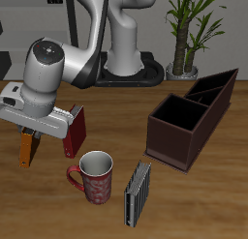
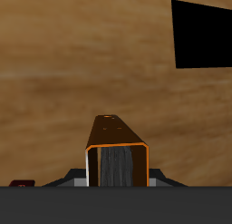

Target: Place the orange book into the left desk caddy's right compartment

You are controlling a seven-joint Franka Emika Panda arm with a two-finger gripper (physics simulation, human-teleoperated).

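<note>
Gripping the orange book (image 1: 27, 146) between its fingers, pincer (image 1: 32, 133) hangs above tabletop (image 1: 194, 204), nine o'clock of the mug (image 1: 95, 177).

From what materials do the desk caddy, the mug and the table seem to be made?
The right desk caddy looks like dark brown wood with a matte finish: flat, thick walls and dividers. The mug seems glazed ceramic, red patterned outside with a pale inside. The table appears to be wood, showing warm brown grain streaks. As renders, these are impressions only.
</note>
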